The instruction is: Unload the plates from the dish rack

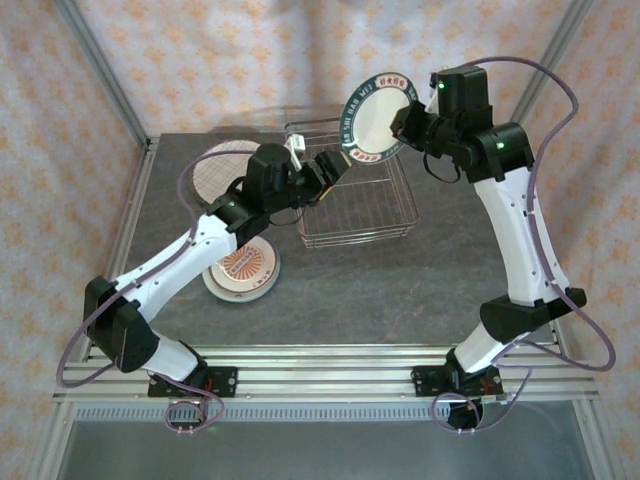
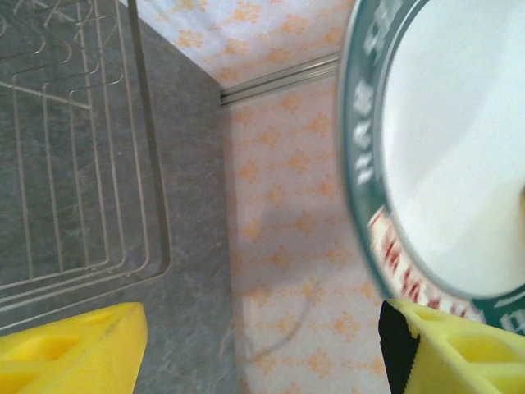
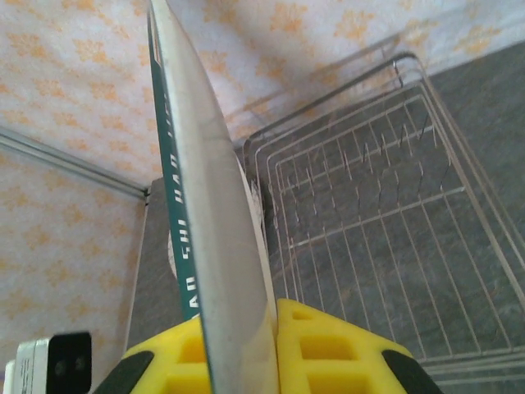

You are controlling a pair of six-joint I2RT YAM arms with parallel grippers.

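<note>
My right gripper (image 1: 403, 120) is shut on the rim of a dark green-rimmed plate with a white centre (image 1: 377, 118), held tilted on edge in the air above the back of the dish rack (image 1: 372, 222). In the right wrist view that plate (image 3: 215, 205) stands edge-on, pinched at my right gripper (image 3: 275, 349) between its yellow fingers, with the wire dish rack (image 3: 385, 238) below. My left gripper (image 1: 337, 166) is open just under and left of the plate. Its view has the plate (image 2: 459, 139) at the upper right, beside the right finger (image 2: 459, 353); nothing lies between the jaws of my left gripper (image 2: 262, 353).
A pink-grid plate (image 1: 218, 170) lies on the dark table at the back left. A plate with an orange-red centre (image 1: 242, 270) lies near the left arm's forearm. Patterned curtain walls close the back and sides. The rack's corner (image 2: 156, 254) sits near the table's back edge.
</note>
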